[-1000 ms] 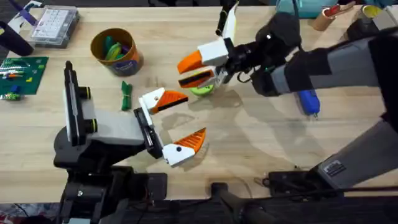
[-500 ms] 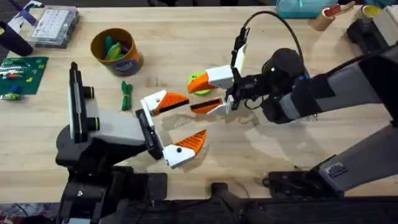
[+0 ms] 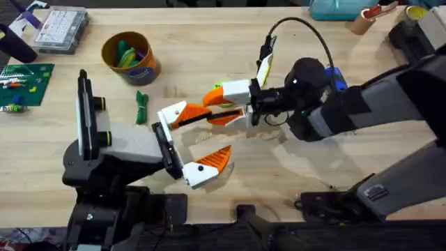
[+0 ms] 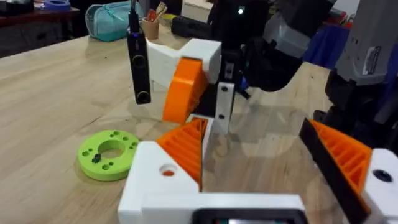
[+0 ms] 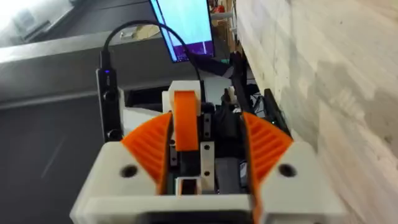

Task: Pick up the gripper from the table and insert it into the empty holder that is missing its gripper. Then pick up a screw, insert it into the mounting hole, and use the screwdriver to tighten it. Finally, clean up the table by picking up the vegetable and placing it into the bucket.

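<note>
You had one bucket [image 3: 129, 57] at the far left, yellow-orange with a dark blue band, and one dark green vegetable [image 3: 141, 107] lying just in front of it on the table [image 3: 390, 150]. Your left gripper [image 3: 198, 139] stood wide open, holding nothing. Touching its far finger was an orange ribbed finger of your right gripper [image 3: 221, 106], which held nothing. No writing was readable.
</note>
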Motion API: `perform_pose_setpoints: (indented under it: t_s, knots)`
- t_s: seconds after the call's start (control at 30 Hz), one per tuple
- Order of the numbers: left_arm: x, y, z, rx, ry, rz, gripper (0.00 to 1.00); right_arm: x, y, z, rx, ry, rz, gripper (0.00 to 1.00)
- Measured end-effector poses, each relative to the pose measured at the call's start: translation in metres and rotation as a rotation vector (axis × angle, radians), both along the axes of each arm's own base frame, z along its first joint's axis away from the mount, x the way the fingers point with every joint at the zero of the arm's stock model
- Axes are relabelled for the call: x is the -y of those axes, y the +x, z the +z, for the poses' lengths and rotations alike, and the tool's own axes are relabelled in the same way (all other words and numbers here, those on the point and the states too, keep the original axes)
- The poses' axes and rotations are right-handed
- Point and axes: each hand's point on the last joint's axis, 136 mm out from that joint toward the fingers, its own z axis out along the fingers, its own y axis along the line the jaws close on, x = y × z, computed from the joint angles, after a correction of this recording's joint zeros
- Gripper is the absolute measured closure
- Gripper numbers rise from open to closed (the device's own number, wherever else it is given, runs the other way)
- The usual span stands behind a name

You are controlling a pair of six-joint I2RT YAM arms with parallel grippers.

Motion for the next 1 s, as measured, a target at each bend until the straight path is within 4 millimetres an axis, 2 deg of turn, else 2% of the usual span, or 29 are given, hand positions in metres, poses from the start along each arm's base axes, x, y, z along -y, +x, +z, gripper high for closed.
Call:
perform_pose_setpoints:
  t_s: [0.1, 0.13, 0.27, 0.47, 1.0]
  knots:
    - [0.0, 0.0, 0.0, -0.007, -0.002, -0.002, 0.013, -0.002, 0.002, 0.004, 0.027, 0.011, -0.004, 0.644]
    - [0.0, 0.0, 0.0, -0.016, -0.006, -0.002, 0.013, -0.005, 0.006, 0.013, 0.056, 0.027, -0.011, 0.857]
    - [0.0, -0.001, 0.0, -0.015, -0.006, -0.003, 0.013, -0.005, 0.006, 0.012, 0.052, 0.025, -0.01, 0.805]
    - [0.0, -0.001, 0.0, -0.015, -0.006, -0.003, 0.013, -0.005, 0.005, 0.012, 0.052, 0.025, -0.008, 0.801]
    - [0.001, -0.002, 0.0, -0.009, -0.004, -0.01, 0.014, -0.005, -0.002, 0.02, 0.075, 0.05, 0.029, 0.712]
